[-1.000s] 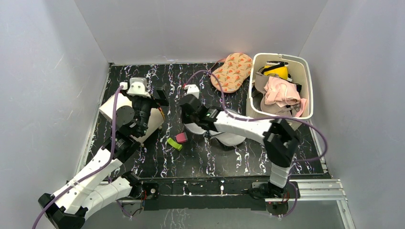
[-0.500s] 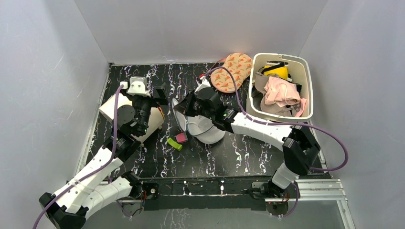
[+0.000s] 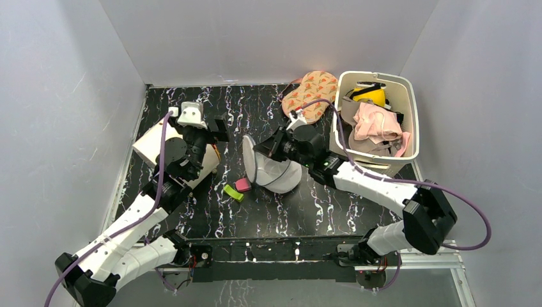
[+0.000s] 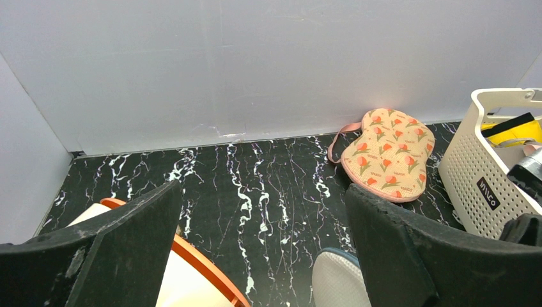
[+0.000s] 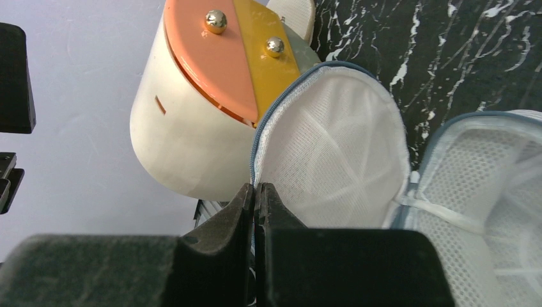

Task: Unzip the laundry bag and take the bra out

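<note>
The black, white-veined table point(image 3: 319, 214) carries everything. At its right rear stands a white slotted basket point(image 3: 410, 115) heaped with pink, grey and yellow cloth. Its far side is cut off in the left wrist view. A cream tub point(image 3: 148, 146) lies on its side at the left, partly under the left arm. The right wrist view shows its orange-and-yellow lid with two metal studs.

The laundry bag point(image 3: 276, 178) sits near the middle of the table, between the tub and the basket. It is a small drum of white mesh edged with a blue-grey zip. The zip is undone most of the way round. The round lid panel point(image 5: 332, 147) stands up on edge toward the tub, and the open body point(image 5: 479, 192) lies behind it. White tape seams cross both parts. Inside, only mesh can be made out, and the lower part is cut off by the frame.

A peach floral pad point(image 3: 311, 94) lies at the rear, just beside the basket. A green block point(image 3: 233, 192) and a pink block point(image 3: 243, 185) touch each other just left of the bag.

The right gripper point(image 5: 255, 190) has its fingers pressed together on the lid's zip edge, and the pull tab is hidden between them. The left gripper point(image 4: 263, 192) hangs over the tub with its fingers spread wide and nothing between them.
</note>
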{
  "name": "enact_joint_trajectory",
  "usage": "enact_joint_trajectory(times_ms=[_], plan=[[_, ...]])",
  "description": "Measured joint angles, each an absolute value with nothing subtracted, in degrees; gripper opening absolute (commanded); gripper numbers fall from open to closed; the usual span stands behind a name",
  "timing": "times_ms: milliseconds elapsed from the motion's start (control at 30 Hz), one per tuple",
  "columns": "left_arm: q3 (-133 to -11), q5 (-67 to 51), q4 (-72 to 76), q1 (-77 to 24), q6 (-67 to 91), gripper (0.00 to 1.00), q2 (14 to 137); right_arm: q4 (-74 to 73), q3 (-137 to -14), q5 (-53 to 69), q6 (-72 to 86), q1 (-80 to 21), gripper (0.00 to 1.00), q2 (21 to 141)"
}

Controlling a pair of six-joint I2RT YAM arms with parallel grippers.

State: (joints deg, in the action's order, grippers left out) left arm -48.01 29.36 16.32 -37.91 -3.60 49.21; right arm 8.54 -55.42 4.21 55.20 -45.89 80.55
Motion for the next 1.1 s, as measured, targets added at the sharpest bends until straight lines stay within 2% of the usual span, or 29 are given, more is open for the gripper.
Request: enact_joint_trajectory(times_ms=[400, 1100], plan=[[-48.0, 28.0, 16.3, -37.8, -2.9, 0.97, 50.7, 5.8, -44.6, 2.5, 54.7, -38.6, 0.01, 71.9], [-48.0, 26.3, 15.7, -37.8, -2.3, 0.98, 53.2, -2.7, -37.2, -8.9, 50.5, -37.2, 0.0, 73.4]])
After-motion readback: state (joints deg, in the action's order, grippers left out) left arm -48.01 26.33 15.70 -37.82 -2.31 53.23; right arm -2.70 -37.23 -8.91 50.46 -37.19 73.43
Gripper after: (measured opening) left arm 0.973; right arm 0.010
